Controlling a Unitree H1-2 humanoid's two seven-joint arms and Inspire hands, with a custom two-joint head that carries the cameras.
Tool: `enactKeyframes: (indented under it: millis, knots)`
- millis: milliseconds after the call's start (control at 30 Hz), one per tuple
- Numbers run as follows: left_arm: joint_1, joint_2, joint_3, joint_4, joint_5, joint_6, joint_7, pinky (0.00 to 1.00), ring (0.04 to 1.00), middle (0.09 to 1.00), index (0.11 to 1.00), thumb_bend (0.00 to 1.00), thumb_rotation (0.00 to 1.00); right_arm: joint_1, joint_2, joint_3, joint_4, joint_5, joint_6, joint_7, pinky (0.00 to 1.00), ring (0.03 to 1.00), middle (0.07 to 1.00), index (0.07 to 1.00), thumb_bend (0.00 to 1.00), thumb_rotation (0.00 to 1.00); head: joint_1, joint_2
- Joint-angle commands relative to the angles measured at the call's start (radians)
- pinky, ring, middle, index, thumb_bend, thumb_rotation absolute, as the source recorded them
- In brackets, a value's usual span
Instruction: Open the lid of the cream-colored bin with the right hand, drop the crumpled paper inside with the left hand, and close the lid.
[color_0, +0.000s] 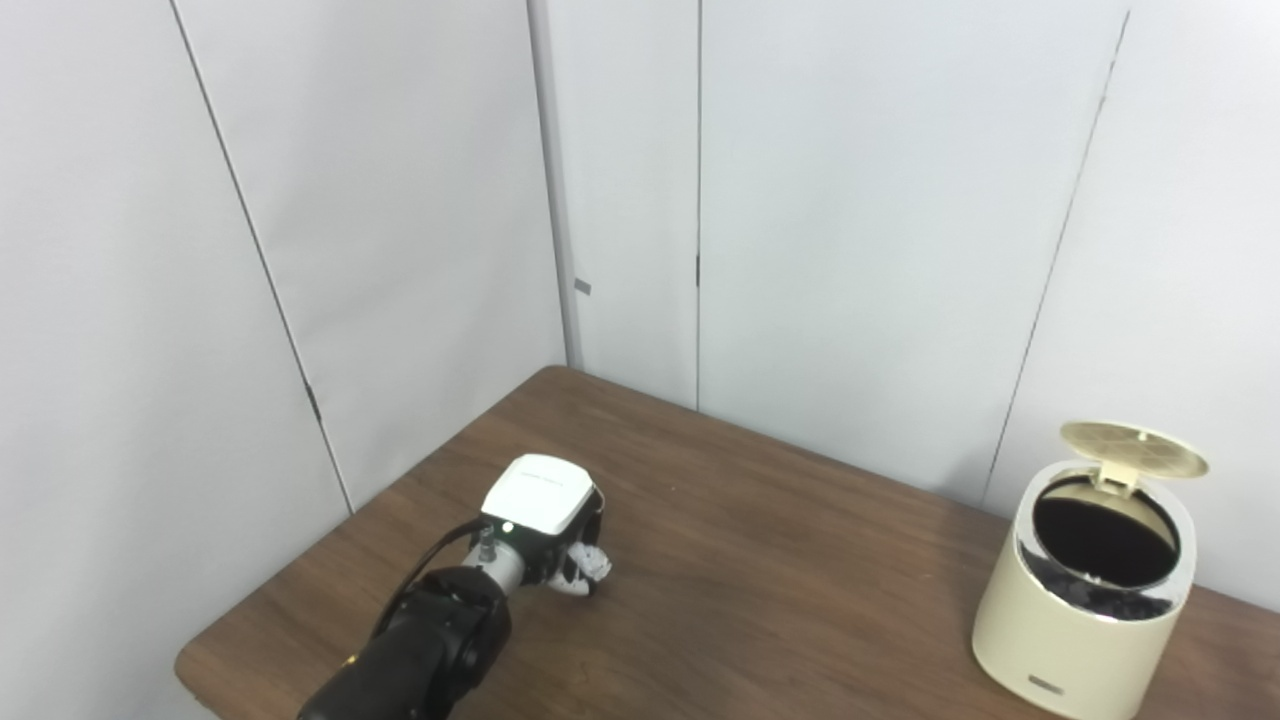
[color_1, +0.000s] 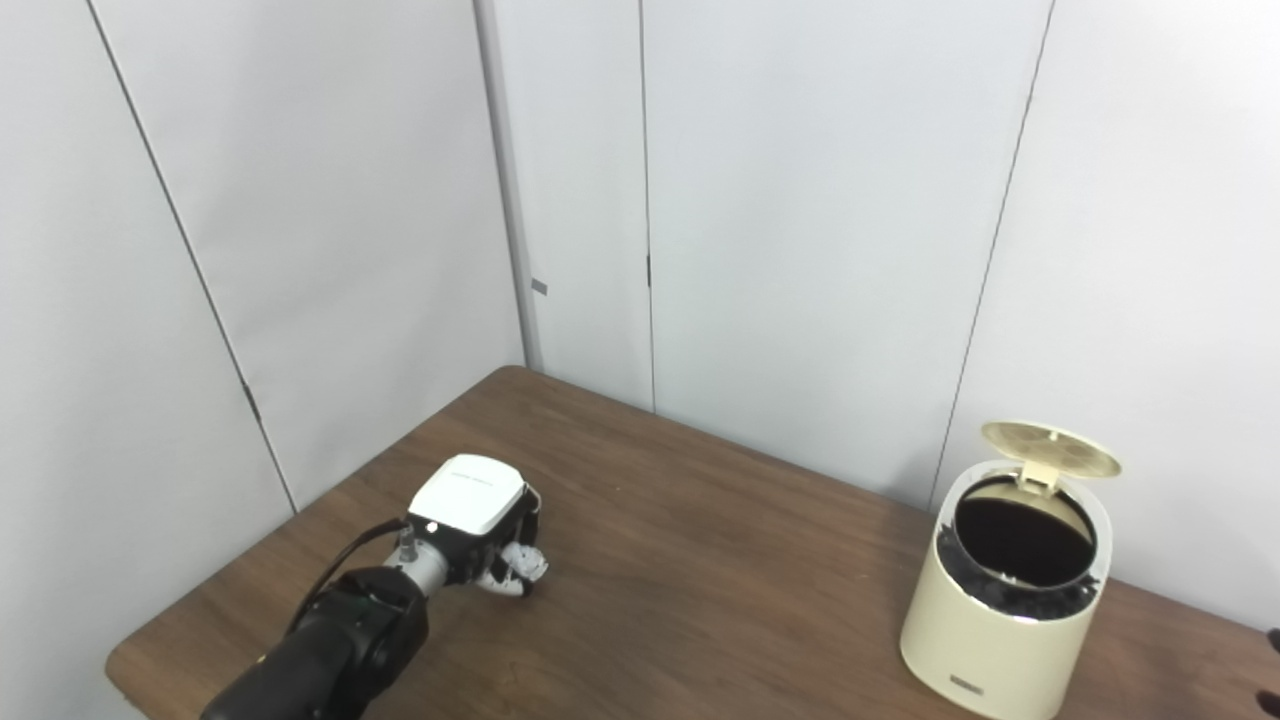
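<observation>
With the bin's (color_0: 1085, 610) lid (color_0: 1133, 448) already up, the pickup was in hand: the left hand (color_0: 545, 525) sat over the crumpled paper (color_0: 590, 570) on the table (color_0: 760, 560), fingers apparently curled around it. Next: lift and carry right, above the opening. Right hand barely in view.

1. Brown wooden table (color_0: 760, 560) with dark grain, lying under the fingers (color_0: 598, 508) and reaching far to the right of them.
2. Far corner of the table just beyond the fingers, up against the wall; rounded near corner to the left of the fingers, closer to the camera.
3. White wall panels (color_0: 400, 200) standing behind the fingers and on their left side, meeting the table's far edges.
4. Thin dark seams between the panels, slanted to the left of the fingers, upright above them.
5. Small grey mark (color_0: 582, 287) on a pale vertical strip, high above the fingers.
6. Short dark notch (color_0: 697, 270) on the upright seam, above and slightly right of the fingers.
</observation>
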Motion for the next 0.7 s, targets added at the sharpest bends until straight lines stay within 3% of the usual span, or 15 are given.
enactKeyframes:
  millis: [0, 267, 367, 500, 667]
  knots:
    - [0.024, 0.013, -0.03, 0.046, 0.004, 0.012, -0.035, 0.31, 0.349, 0.474, 0.488, 0.53, 0.0, -0.028, -0.018, -0.012, -0.037, 0.008, -0.009, -0.004, 0.67, 0.851, 0.975, 0.957, 0.83, 0.6, 0.0, 0.001]
    - [0.034, 0.016, -0.036, 0.035, 0.006, 0.005, 0.013, 0.29, 0.342, 0.473, 0.487, 0.53, 0.0, -0.027, -0.016, -0.011, -0.035, 0.009, -0.015, -0.006, 0.65, 0.845, 0.967, 0.948, 0.83, 0.58, -0.002, 0.002]
    - [0.036, 0.013, -0.021, 0.0, 0.001, 0.007, 0.045, 0.24, 0.304, 0.471, 0.486, 0.53, 0.0, -0.03, -0.015, -0.01, -0.035, 0.007, -0.011, -0.007, 0.67, 0.851, 0.971, 0.947, 0.82, 0.58, -0.011, 0.001]
    - [0.037, -0.015, 0.015, -0.053, 0.008, -0.001, 0.175, 0.21, 0.265, 0.471, 0.484, 0.53, 0.0, -0.037, -0.013, -0.011, -0.023, 0.008, -0.016, -0.012, 0.68, 0.853, 0.971, 0.947, 0.82, 0.6, -0.017, 0.002]
    - [0.031, -0.081, 0.069, -0.119, -0.001, -0.055, 0.407, 0.23, 0.288, 0.471, 0.483, 0.53, 0.0, -0.042, -0.01, -0.01, -0.012, 0.011, -0.024, -0.014, 0.68, 0.855, 0.975, 0.94, 0.82, 0.58, -0.024, -0.001]
